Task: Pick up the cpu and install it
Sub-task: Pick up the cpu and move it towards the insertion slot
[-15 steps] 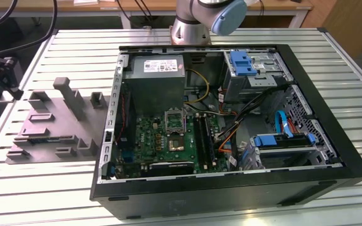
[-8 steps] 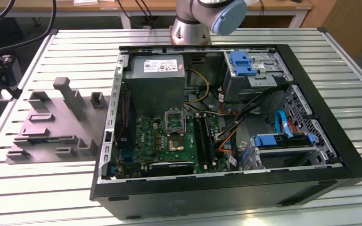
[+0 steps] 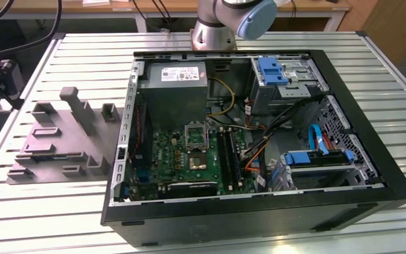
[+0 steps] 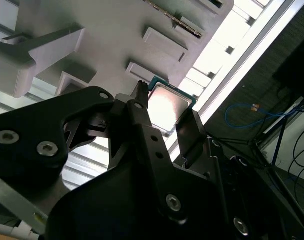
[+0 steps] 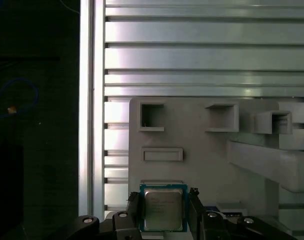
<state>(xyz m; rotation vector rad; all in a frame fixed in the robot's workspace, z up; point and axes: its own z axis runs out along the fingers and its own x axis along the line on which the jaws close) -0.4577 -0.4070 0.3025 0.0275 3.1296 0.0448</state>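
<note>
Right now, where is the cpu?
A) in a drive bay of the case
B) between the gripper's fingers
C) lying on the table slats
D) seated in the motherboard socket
B: in the first wrist view the cpu sits clamped between the fingers of the gripper, with the grey fixture behind it.

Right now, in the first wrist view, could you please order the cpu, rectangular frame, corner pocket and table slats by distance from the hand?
1. The cpu, gripped in the hand.
2. The rectangular frame, just beyond it on the grey fixture.
3. The corner pocket, at the fixture's far edge.
4. The table slats, past the fixture.
</note>
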